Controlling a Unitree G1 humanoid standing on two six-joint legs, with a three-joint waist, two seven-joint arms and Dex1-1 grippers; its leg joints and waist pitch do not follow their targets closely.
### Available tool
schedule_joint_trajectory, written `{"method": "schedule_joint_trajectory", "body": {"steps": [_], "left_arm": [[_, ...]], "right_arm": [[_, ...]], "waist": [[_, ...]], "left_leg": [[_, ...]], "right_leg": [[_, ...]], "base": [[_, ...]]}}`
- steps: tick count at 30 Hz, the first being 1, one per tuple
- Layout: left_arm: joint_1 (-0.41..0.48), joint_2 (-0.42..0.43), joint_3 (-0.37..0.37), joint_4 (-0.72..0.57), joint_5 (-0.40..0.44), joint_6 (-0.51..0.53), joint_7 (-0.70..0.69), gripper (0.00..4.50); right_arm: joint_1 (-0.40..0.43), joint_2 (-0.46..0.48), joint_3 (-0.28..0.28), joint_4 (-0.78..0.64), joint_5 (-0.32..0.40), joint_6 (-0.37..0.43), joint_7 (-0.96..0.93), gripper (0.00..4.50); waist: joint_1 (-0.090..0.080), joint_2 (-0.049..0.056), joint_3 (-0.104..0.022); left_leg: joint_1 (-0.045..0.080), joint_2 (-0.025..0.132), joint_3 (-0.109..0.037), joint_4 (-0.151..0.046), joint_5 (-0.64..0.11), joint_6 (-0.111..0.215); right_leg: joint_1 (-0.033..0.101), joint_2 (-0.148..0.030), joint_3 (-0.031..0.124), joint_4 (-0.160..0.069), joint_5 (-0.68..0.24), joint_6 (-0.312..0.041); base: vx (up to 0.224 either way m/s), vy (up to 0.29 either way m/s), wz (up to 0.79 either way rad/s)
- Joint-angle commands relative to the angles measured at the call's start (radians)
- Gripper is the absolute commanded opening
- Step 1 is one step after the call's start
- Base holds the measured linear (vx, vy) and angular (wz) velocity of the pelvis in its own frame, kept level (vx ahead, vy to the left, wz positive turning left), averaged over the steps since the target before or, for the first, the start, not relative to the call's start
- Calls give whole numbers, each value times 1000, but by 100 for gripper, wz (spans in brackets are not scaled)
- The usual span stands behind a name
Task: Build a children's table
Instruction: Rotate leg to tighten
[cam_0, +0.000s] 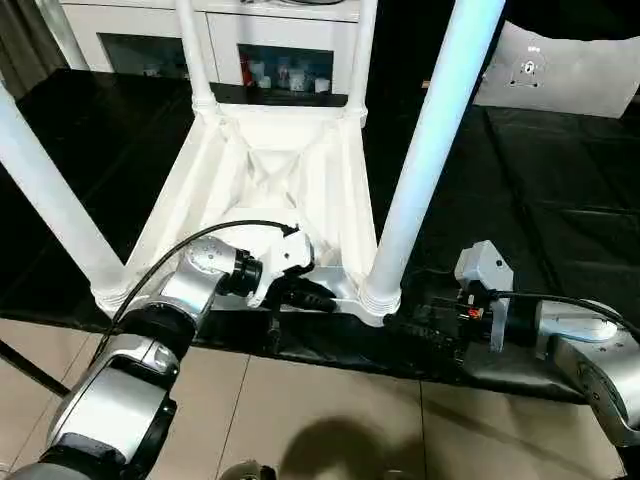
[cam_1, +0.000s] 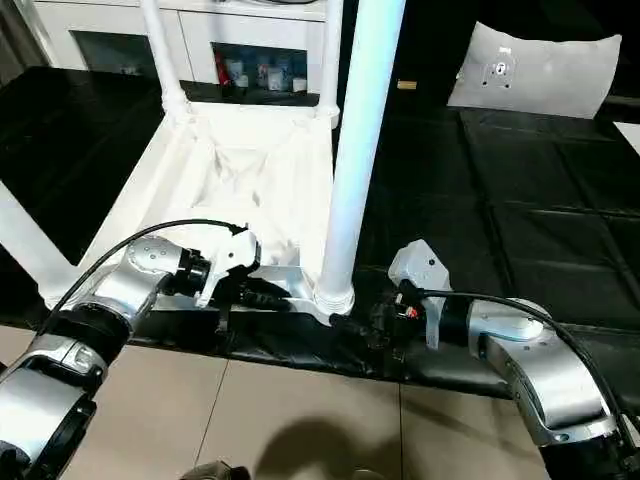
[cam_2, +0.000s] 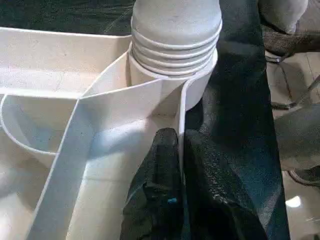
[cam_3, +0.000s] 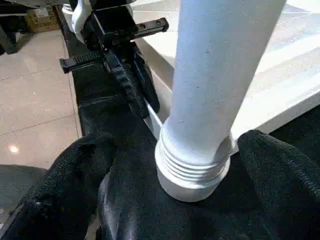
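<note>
Black padded work surface (cam_0: 560, 190) (shiny), tiled floor (cam_0: 330, 410), white cabinet (cam_0: 270, 40)

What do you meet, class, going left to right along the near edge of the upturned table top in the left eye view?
near-left leg → left gripper, shut on the table top's near rim → near-right leg → right gripper, open beside that leg's socket.

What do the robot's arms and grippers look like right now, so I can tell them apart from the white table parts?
Both forearms are rounded silver shells with black joint rings. A black cable loops over the left forearm; another runs along the right. Each wrist carries a white camera housing. The left gripper and right gripper have black fingers, textured on the pads. A small red mark shows at the right wrist.
</note>
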Motion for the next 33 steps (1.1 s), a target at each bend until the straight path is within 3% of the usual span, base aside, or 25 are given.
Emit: {"method": "schedule_joint_trajectory", "body": {"steps": [1, 5, 12, 17, 20, 23, 27, 28, 33], "left_arm": [[9, 10, -31, 28, 49, -3, 4, 5], [0, 10, -68, 39, 97, -47, 28, 5], [-13, 0, -94, 46, 124, -66, 6, 5], [-19, -12, -73, 51, 103, -38, 11, 5], [-23, -16, -69, 56, 100, -33, 9, 56], [-25, -16, -72, 60, 110, -51, 30, 64], [-29, -20, -71, 70, 109, -47, 23, 64], [-29, -21, -68, 71, 107, -45, 21, 38], [-30, -27, -57, 74, 96, -43, 20, 6]], "right_arm": [[-9, -3, 4, 8, -9, -8, 2, 450], [-28, 0, 5, 24, -15, -13, 2, 450], [-53, -6, 14, 47, -23, -24, 15, 450], [-51, -6, 14, 44, -21, -24, 20, 450], [-47, -7, 17, 42, -23, -24, 23, 450], [-47, -7, 17, 42, -24, -24, 24, 450], [-50, -8, 17, 47, -26, -26, 27, 450], [-50, -8, 17, 47, -26, -26, 28, 450], [-48, -9, 16, 47, -27, -28, 28, 450]], "waist": [[1, -9, -65], [1, -10, -64], [1, -10, -59], [3, -12, -63], [5, -11, -61], [4, -12, -60], [3, -11, -59], [4, -11, -59], [3, -11, -60]], "left_leg": [[31, 73, -30, -76, -174, 62], [31, 74, -29, -75, -164, 73], [38, 75, -26, -82, -230, 37], [34, 73, -24, -79, -189, 55], [36, 74, -23, -79, -198, 58], [34, 75, -25, -81, -208, 54], [37, 75, -24, -83, -225, 45], [36, 76, -25, -83, -223, 44], [35, 75, -25, -83, -219, 46]], "right_leg": [[27, -78, 26, -68, -6, -296], [27, -79, 24, -68, 5, -298], [21, -79, 26, -78, -108, -281], [24, -80, 25, -72, -40, -288], [22, -81, 25, -76, -62, -290], [22, -81, 25, -78, -85, -281], [19, -81, 26, -80, -104, -278], [20, -82, 26, -79, -102, -279], [20, -81, 25, -79, -101, -278]], "base": [[0, 0, 0], [0, 0, 0], [0, 0, 0], [0, 0, 0], [0, 0, 0], [0, 0, 0], [0, 0, 0], [0, 0, 0], [0, 0, 0]]}}
